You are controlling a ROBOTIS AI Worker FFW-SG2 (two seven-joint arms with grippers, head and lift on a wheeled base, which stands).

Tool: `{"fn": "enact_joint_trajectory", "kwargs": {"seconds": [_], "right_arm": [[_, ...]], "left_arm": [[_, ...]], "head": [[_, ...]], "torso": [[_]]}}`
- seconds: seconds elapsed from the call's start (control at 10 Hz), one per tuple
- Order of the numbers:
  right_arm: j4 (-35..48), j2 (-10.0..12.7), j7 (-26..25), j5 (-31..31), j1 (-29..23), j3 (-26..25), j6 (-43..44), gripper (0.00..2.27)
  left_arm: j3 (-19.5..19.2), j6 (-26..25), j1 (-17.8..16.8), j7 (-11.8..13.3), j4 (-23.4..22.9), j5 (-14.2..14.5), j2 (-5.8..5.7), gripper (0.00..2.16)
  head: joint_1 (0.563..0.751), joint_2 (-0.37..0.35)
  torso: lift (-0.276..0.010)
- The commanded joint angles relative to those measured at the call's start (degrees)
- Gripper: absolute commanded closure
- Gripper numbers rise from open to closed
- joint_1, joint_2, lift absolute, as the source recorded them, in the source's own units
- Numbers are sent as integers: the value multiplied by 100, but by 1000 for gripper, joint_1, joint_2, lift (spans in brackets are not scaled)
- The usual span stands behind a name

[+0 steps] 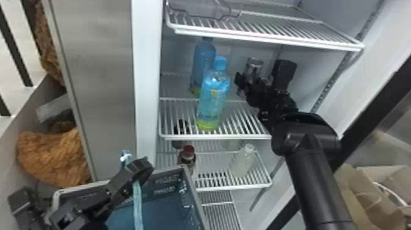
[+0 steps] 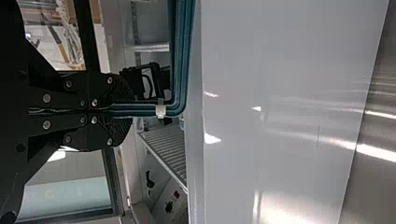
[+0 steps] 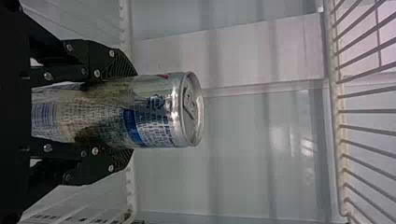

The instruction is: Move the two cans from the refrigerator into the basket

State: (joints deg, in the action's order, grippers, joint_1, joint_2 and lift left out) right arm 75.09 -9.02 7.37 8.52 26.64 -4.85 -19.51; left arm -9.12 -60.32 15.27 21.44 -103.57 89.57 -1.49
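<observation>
Our left gripper point(image 2: 122, 110) is closed on the teal edge of the basket point(image 1: 171, 186), which could tip if loaded off-centre. Beyond it, inside the refrigerator point(image 1: 147, 76), our right gripper point(image 3: 135, 112) is part-open around the can point(image 3: 163, 116), both sides pinched; swinging basketward carelessly could topple the nearby blue-capped bottle point(image 1: 213, 98).

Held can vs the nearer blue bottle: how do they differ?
The can is clamped in the right gripper; the bottle stands on a wire shelf.
The can is silvery with a tab top; the bottle is blue with a screw cap.
The can is shorter.
Shared: both roughly upright.
</observation>
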Motion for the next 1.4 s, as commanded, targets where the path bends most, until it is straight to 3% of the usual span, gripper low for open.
{"fn": "enact_joint_trajectory", "kwargs": {"seconds": [0.0,0.7,1.3], "right_arm": [[190,-12,-8,-18,-132,-6,10,1280],[2201,-153,-175,165,-1299,-40,-693,1282],[3804,-328,-175,611,-2466,-97,-1115,1282]], "left_arm": [[9,0,6,0,0,0,0,1200],[9,0,34,18,0,46,0,1200],[44,14,76,27,0,92,-26,1200]], "head": [[628,-259],[638,-267],[667,-266]], "torso": [[-35],[-35],[-35]]}}
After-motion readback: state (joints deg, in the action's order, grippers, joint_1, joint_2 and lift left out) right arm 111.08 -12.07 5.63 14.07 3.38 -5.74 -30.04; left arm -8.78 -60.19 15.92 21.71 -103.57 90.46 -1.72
